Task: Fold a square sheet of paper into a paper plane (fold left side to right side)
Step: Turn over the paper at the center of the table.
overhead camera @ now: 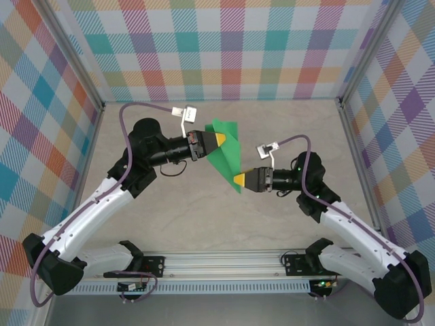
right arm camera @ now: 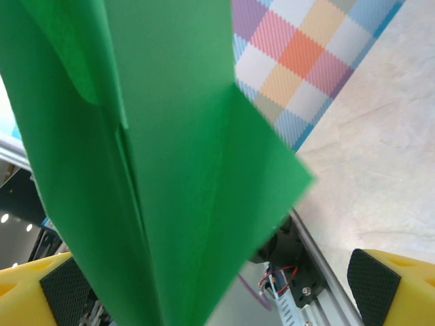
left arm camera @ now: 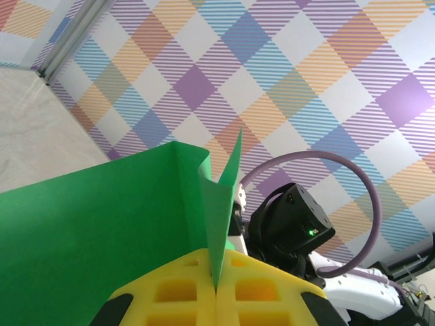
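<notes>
The square sheet of paper now stands folded into a pointed green paper plane point(overhead camera: 229, 157), held in the air above the middle of the table. Its wide end is up and far, and its tip points toward the near right. My left gripper point(overhead camera: 219, 140) is shut on the plane's upper part, with the yellow fingers point(left arm camera: 177, 292) pressed together on a green fold point(left arm camera: 221, 224). My right gripper point(overhead camera: 239, 178) is at the plane's lower tip and open. Its two pads point(right arm camera: 377, 278) stand far apart, and the green paper point(right arm camera: 177, 176) hangs between them.
Plaid walls point(overhead camera: 231, 47) close the table in at the back and both sides. A metal rail point(overhead camera: 224, 261) carrying the arm bases runs along the near edge. The beige table top point(overhead camera: 204, 217) lies bare under the paper. Purple cables point(overhead camera: 146, 105) loop off both wrists.
</notes>
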